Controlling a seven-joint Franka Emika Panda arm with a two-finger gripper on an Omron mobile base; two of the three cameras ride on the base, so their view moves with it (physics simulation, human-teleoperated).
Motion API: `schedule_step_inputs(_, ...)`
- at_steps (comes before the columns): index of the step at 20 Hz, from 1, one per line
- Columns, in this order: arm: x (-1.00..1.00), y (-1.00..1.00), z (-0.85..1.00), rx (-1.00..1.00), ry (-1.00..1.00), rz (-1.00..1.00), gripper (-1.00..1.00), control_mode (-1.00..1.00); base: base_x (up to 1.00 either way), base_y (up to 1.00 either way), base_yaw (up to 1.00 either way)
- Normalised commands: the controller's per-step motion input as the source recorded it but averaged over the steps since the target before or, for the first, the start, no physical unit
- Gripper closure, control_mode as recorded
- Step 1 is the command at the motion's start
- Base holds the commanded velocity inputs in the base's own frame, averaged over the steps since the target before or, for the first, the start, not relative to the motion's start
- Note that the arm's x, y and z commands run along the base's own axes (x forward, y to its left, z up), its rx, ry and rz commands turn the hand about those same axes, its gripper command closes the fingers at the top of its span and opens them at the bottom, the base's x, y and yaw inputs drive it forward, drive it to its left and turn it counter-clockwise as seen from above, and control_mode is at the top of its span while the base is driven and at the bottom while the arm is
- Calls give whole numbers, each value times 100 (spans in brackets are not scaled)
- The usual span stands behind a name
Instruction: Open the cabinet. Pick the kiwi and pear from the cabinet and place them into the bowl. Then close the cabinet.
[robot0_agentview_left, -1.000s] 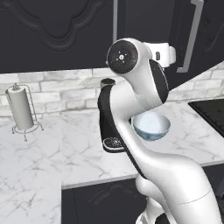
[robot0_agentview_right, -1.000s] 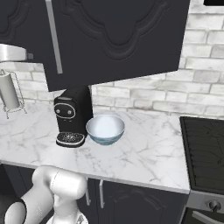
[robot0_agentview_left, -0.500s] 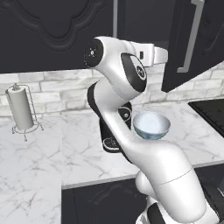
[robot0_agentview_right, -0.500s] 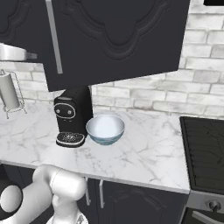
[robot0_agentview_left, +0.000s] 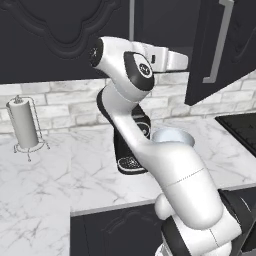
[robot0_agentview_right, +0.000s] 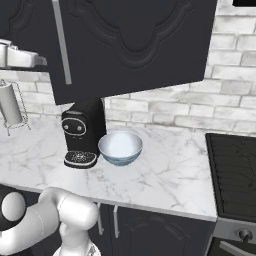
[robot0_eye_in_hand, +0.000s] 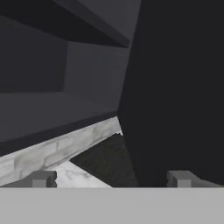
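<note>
Reaching up toward the cabinet (robot0_agentview_left: 215, 50), whose right door is swung out, the hand (robot0_eye_in_hand: 109, 178) points into the dark interior with its fingers spread wide and nothing between them. Neither fruit can be made out on the shelves. Below, the bowl (robot0_agentview_right: 120, 147) waits on the table (robot0_agentview_right: 165, 175) beside the coffee machine (robot0_agentview_right: 82, 131), handy for the drop.

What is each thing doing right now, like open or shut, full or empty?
cabinet: right door swung open, left door shut.
bowl: upright on the counter, empty.
gripper: open, holding nothing, pointing into the cabinet.
paper towel roll: standing upright in its holder.
coffee machine: upright beside the bowl.
</note>
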Motion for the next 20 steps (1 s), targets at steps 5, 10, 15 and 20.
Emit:
schedule_step_inputs(5,9,-5,0,-3,-10,-21,-100,-100,0,0,0)
schedule_step_inputs(10,0,-10,0,-2,-8,-22,-100,-100,0,0,0)
schedule_step_inputs(15,0,-39,0,0,-1,-22,-100,-100,0,0,0)
schedule_step_inputs(20,0,-56,0,0,-1,-19,-100,-100,0,0,0)
